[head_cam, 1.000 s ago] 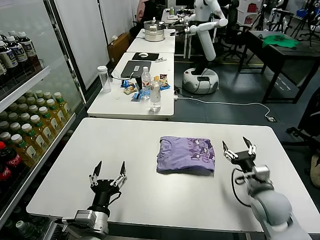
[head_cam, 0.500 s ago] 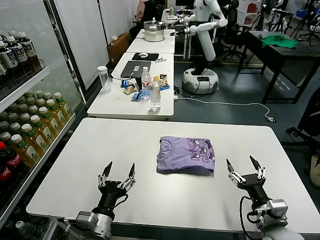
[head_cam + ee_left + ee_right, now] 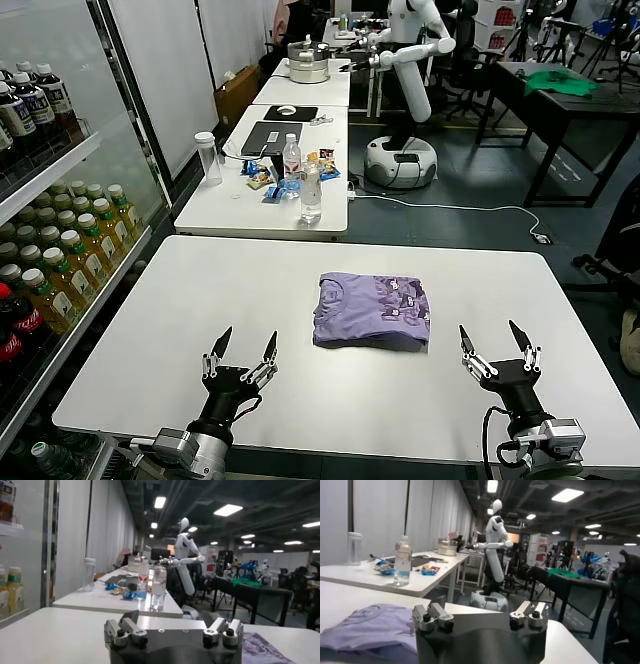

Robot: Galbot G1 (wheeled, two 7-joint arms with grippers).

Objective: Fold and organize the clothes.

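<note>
The T-shirt (image 3: 372,310) is lying folded at mid-desk (image 3: 200,300), apparently finished; the left pincer (image 3: 240,350) and right pincer (image 3: 497,345) are hovering near the front edge, both wide and gripping nothing

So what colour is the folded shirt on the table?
Light purple T-shirt with a darker purple print; head view shows it best.

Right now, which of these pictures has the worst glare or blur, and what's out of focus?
Head view: even light, sharp, with reflections on the glass fridge door and a soft shadow under the folded T-shirt. Left wrist view: bright ceiling lights, and the shirt corner is blurred. Right wrist view: near shirt soft, background clear.
</note>
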